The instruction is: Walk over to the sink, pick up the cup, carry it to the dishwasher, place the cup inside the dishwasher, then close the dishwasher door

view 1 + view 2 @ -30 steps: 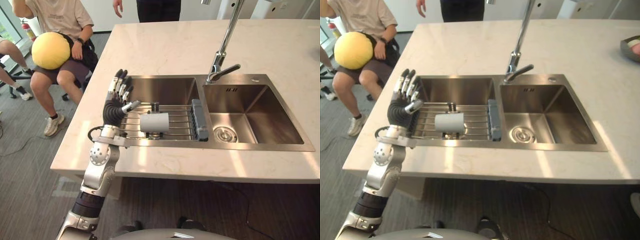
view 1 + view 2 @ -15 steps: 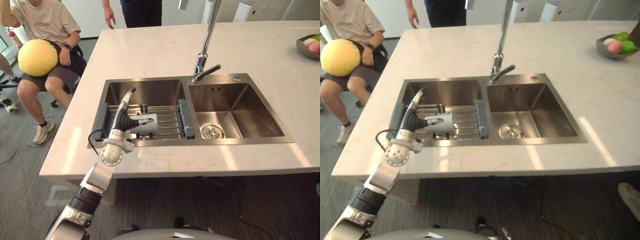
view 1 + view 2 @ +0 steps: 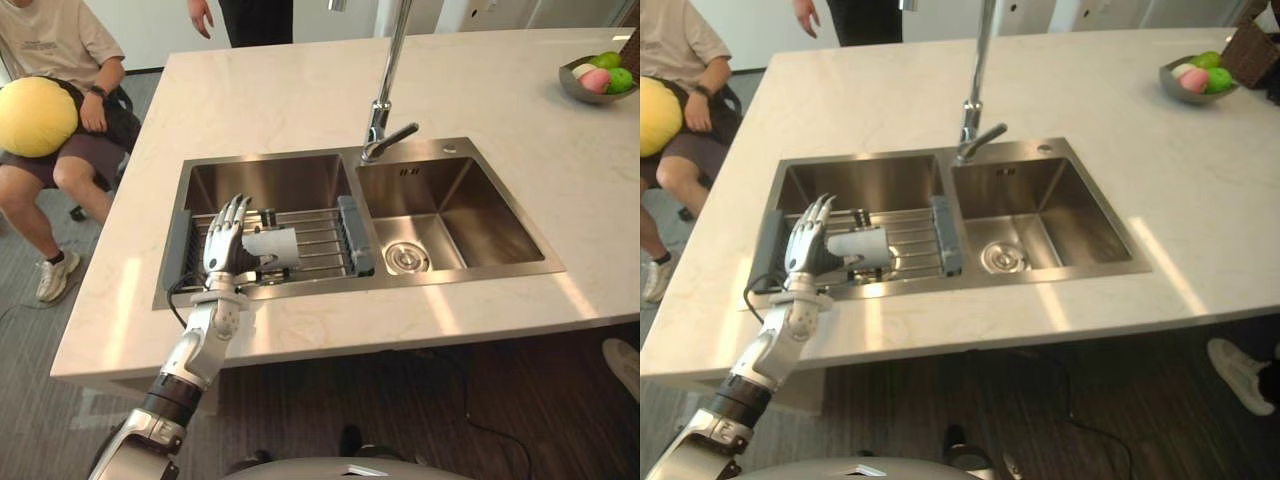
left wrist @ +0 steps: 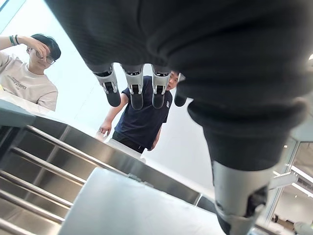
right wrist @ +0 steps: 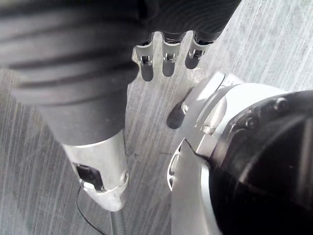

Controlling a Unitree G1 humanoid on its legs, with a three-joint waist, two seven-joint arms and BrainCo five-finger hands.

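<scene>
Sink rack (image 3: 322, 238): cup (image 3: 272, 245) beside left hand (image 3: 224, 248)

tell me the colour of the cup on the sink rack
Pale grey cylindrical cup, on its side; clearest in the left eye view.

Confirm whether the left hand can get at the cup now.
Probably yes: the left hand, fingers straight, is right beside the cup lying on the sink rack, with nothing between them.

kitchen, double sink (image 3: 455, 215), marble island counter (image 3: 270, 90)
</scene>
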